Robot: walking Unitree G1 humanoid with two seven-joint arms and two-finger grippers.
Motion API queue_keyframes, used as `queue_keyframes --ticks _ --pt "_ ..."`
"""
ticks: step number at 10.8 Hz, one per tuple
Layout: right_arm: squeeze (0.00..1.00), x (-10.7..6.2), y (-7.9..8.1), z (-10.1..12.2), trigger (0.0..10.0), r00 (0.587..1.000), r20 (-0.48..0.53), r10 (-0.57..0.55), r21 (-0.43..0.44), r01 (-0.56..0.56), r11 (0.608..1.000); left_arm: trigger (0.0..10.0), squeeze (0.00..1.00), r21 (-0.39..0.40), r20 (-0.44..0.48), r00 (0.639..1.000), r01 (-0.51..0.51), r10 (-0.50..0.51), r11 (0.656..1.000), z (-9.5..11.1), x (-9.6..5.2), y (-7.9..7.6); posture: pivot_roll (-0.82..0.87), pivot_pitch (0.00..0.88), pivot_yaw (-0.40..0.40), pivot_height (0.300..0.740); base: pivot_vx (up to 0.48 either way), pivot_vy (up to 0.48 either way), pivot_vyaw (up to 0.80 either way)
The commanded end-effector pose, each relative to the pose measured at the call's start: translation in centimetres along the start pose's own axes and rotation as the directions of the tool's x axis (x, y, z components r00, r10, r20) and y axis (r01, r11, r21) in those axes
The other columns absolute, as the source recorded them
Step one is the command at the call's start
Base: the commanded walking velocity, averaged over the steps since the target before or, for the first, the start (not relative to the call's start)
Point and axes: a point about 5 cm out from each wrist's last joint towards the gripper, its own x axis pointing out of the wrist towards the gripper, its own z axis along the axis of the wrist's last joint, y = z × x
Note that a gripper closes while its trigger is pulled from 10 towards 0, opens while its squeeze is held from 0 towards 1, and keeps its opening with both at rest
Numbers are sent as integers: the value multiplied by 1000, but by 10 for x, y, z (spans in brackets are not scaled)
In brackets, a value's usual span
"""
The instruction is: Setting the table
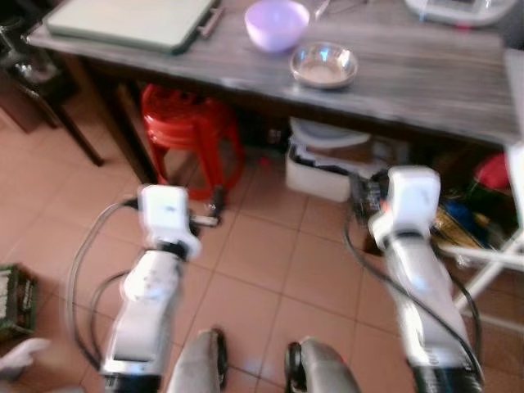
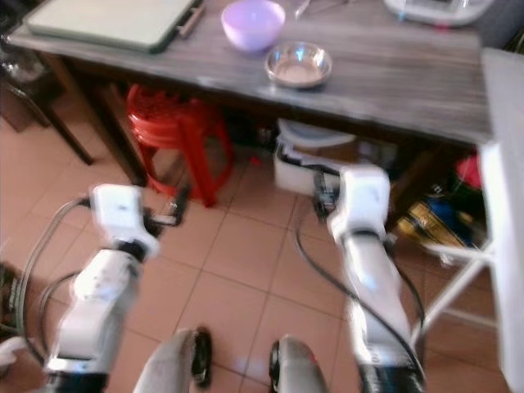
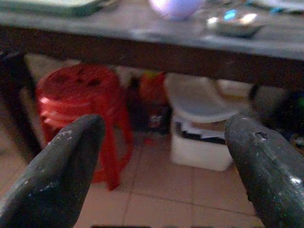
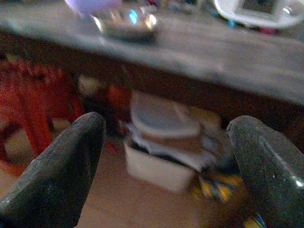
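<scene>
Terracotta floor tiles run under a long grey wood-grain table that crosses the top of the head views. On it a lilac bowl stands just beside a small steel bowl, the two close but apart; a pale green tray lies toward the table's left end and a white appliance sits at its far right edge. Beneath the table a stack of red plastic stools stands to the left of a white lidded bin, with coloured clutter and a white folding frame further right. No writing is legible; the frames are blurred. Both arms are held low before the table edge, short of it. The left gripper has its fingers spread wide and empty, and the right gripper likewise stands wide apart, holding nothing.
</scene>
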Motion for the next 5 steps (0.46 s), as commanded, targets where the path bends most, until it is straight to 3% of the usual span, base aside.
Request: queue_keyframes --ticks 1,2,4,5 --pt "0 -4 0 12 10000 998 69 8 12 -9 1000 10000 0 34 24 998 -55 54 998 2 -2 10 -58 161 -16 740 0 0 0" --pt "0 -14 1 7 10000 994 102 40 -39 -36 999 10000 0 72 57 980 -194 190 978 -2 -6 23 -63 134 -16 740 0 0 0" --pt "0 -22 -1 -18 10000 1000 -4 -14 20 14 1000 10000 0 62 82 965 -253 248 965 -14 -18 32 -62 115 -9 740 0 0 0" --pt "0 -18 4 -18 10000 1000 -14 -23 34 24 999 10000 0 53 68 969 -239 235 970 -19 -18 30 -64 120 -4 740 0 0 0"
